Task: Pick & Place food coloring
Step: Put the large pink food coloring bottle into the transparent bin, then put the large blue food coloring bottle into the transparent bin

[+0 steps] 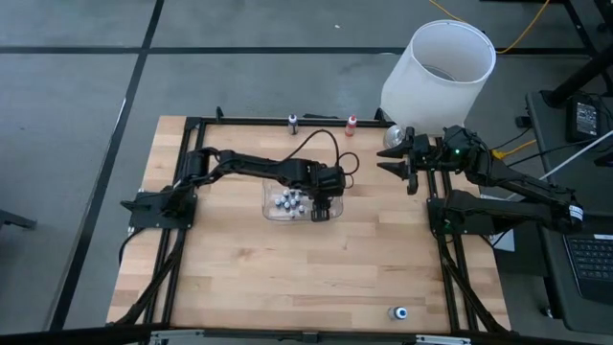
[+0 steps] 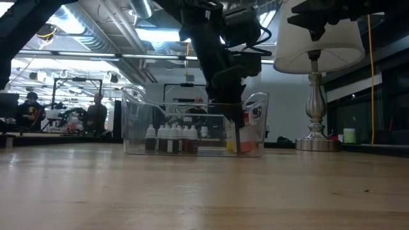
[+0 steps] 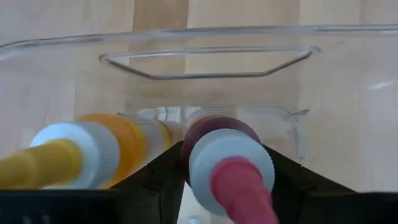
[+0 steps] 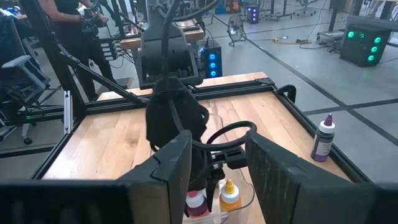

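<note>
From above, my left gripper [image 1: 323, 204] reaches into the right end of the clear plastic bin [image 1: 275, 215] at mid-table, where small capped bottles [image 1: 287, 201] cluster. My right gripper [image 1: 400, 161] hangs with its fingers spread near the white lampshade [image 1: 439, 72].

At table level, dark bottles [image 2: 170, 139] stand in a row inside the bin, a yellow-orange one [image 2: 231, 143] beside my fingers.

Through my left wrist camera, my fingers [image 3: 161, 176] are opening around the red bottle [image 3: 225, 163], the yellow-orange bottle [image 3: 87, 149] just beside it.

My right wrist camera shows both bottles [image 4: 214, 200] under my left arm, and a purple bottle [image 4: 323, 138] at the table edge.
</note>
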You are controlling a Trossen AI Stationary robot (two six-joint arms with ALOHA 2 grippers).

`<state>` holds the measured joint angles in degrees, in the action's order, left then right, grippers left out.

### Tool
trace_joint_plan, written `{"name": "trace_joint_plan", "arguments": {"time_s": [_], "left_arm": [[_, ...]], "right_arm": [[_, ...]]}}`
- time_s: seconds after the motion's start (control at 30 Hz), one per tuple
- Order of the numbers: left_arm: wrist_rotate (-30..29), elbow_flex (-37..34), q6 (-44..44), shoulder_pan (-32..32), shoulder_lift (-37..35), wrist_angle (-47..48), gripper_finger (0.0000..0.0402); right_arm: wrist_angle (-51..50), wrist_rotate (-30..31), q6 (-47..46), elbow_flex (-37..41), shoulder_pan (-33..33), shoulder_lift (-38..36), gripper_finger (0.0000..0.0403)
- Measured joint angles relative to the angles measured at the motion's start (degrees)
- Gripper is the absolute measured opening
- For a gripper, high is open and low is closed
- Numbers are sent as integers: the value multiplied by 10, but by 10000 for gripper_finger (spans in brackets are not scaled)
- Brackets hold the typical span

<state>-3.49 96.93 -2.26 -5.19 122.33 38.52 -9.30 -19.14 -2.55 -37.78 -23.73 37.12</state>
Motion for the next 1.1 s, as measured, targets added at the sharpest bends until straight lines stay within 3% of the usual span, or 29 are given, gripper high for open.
{"name": "trace_joint_plan", "arguments": {"time_s": [0.27,0.43,0.63,0.9,1.1], "left_arm": [[3,6,-4,-1,-12,29,190],[-2,58,-6,-2,-16,95,205],[-19,179,-34,4,-18,203,208],[-136,373,-46,33,-20,323,201],[-144,348,-35,61,-96,287,200]], "right_arm": [[0,0,0,0,0,0,153],[0,0,0,0,0,0,153],[0,0,-2,0,0,0,153],[2,0,-37,0,0,0,153],[-2,0,-57,0,0,4,153]]}}
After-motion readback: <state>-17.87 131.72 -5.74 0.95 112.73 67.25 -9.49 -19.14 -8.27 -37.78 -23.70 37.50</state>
